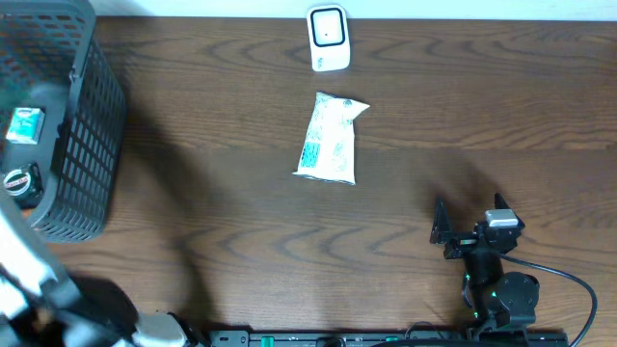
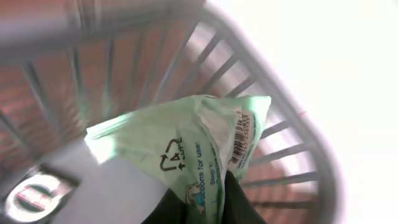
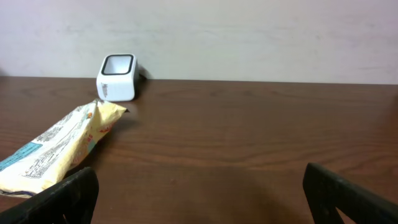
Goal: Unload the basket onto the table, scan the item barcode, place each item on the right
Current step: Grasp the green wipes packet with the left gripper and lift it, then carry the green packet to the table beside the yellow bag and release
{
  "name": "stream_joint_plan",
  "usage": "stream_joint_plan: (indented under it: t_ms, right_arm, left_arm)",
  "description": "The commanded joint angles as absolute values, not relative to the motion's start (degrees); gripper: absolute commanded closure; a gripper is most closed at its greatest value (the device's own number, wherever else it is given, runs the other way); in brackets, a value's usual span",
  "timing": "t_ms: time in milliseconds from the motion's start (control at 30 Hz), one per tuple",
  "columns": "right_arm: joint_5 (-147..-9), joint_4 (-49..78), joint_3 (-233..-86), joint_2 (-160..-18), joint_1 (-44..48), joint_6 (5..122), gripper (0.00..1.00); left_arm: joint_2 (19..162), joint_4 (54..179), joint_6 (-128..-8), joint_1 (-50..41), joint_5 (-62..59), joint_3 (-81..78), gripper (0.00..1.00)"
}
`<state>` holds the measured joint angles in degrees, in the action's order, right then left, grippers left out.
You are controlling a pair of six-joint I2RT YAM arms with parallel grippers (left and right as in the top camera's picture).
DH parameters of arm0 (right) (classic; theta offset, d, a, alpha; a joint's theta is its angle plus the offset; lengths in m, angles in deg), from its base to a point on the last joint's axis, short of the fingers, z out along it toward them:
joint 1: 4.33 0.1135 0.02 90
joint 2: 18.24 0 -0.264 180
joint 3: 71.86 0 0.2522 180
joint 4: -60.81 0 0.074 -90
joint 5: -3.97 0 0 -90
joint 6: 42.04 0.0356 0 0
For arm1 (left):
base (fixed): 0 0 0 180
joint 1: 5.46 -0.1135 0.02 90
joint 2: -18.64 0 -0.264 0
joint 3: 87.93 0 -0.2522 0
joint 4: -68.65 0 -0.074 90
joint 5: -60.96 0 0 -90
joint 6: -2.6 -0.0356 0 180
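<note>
One packet (image 2: 186,143) gripped; pick-up step in hand, scan not yet begun.
The left gripper (image 2: 205,198) is clamped on it, lifting it out of the basket (image 1: 87,145); right gripper (image 3: 199,182) jaws apart, idle. Next should be: present barcode (image 2: 244,137) to scanner (image 1: 328,39).

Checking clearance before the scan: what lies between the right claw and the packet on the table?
Only bare table separates the right claw from the packet, as the overhead view shows.
</note>
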<state>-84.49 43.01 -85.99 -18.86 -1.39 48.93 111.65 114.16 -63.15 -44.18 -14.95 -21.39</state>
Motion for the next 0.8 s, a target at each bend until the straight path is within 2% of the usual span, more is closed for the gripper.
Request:
stream_joint_plan:
  t_ms: [0,133,233,400,467,567,767]
  right_arm:
    - [-84.6,42.7,-85.9,-18.6,-1.0,48.5,0.01]
    - [-84.6,42.7,-85.9,-18.6,-1.0,48.5,0.01]
    - [-84.6,42.8,-85.9,-18.6,-1.0,48.5,0.01]
    - [-84.6,42.8,-85.9,-18.6,-1.0,48.5,0.01]
    - [-84.6,42.8,-85.9,-18.6,-1.0,48.5,0.01]
    - [-84.6,42.7,-85.9,-18.6,-1.0,48.5,0.01]
    - [-84.6,42.8,-85.9,-18.6,-1.0,48.5,0.01]
  left_arm:
    - [104.9,111.5,-51.6,-43.8,-7.9,-22.5,0.92]
    - [100.1,106.9,-47.9,-40.5,4.6,-22.5,0.92]
    - [99.1,107.1,-48.0,-33.7,6.2,-22.4,0.92]
    - [101.2,113.0,-61.0,-17.9,5.9,-21.7,0.92]
    - [103.0,115.5,-66.5,-11.9,3.6,-21.1,0.92]
    - [106.8,120.5,-71.3,-3.9,-6.3,-20.8,0.92]
    - [116.9,124.1,-72.0,6.0,-24.9,-20.8,0.92]
